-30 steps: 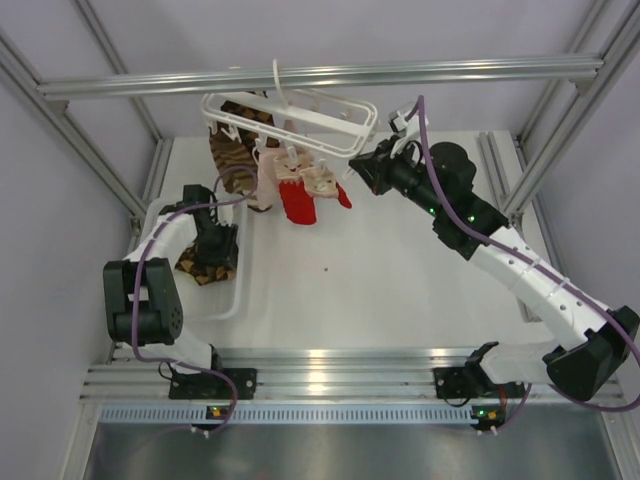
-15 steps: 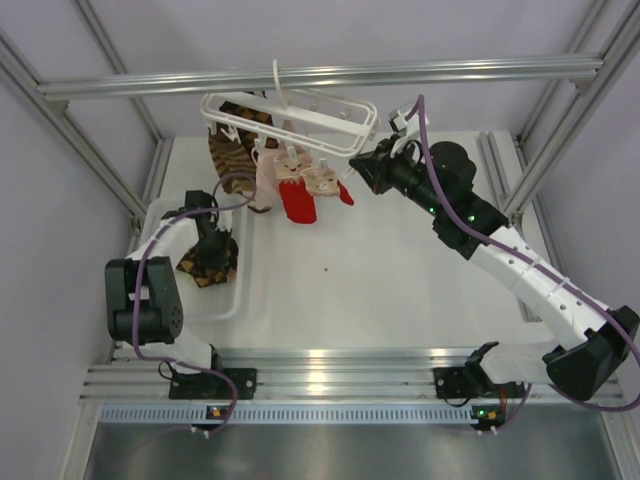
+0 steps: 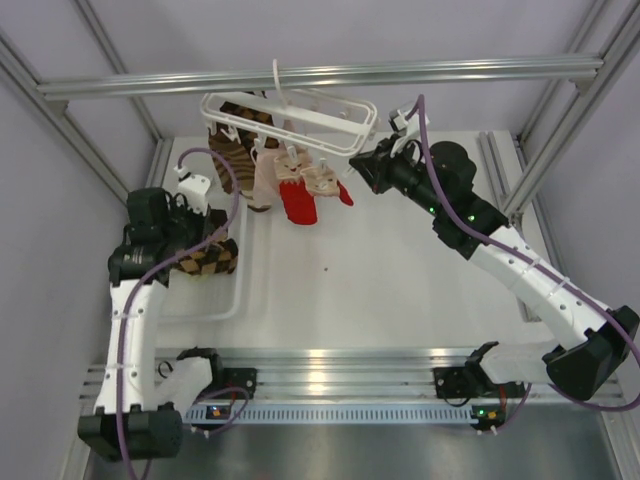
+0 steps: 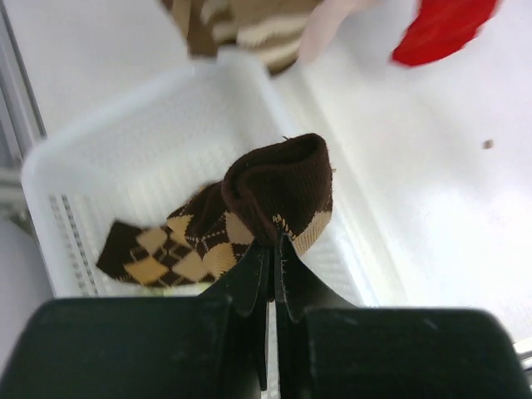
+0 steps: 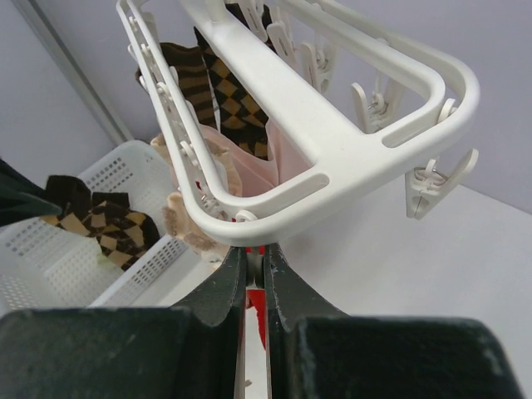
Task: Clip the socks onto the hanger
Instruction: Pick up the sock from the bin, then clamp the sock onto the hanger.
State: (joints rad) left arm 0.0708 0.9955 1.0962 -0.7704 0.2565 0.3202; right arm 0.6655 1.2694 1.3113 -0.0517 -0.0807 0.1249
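Observation:
The white hanger point(image 3: 300, 115) hangs by its hook from the top bar. One brown and tan diamond-check sock point(image 3: 235, 150) hangs clipped at its left end. My left gripper point(image 3: 200, 245) is shut on a second check sock point(image 3: 212, 262), pinching its dark folded cuff point(image 4: 274, 191) just above the white basket; the patterned part trails down to the left. My right gripper point(image 3: 358, 172) is at the hanger's right corner. In the right wrist view, the right gripper point(image 5: 254, 251) is shut on a small white clip point(image 5: 254, 271) under the hanger frame point(image 5: 332, 158).
A white slotted basket point(image 3: 225, 305) lies at the left of the table under the held sock. A pale pink sock point(image 3: 268, 175) and a red sock point(image 3: 297, 205) hang from the hanger's middle clips. Free clips point(image 5: 432, 187) dangle at the hanger's right end.
My left arm has swung up and back, lifting the check sock off the basket floor. The right arm and the hanger have not moved.

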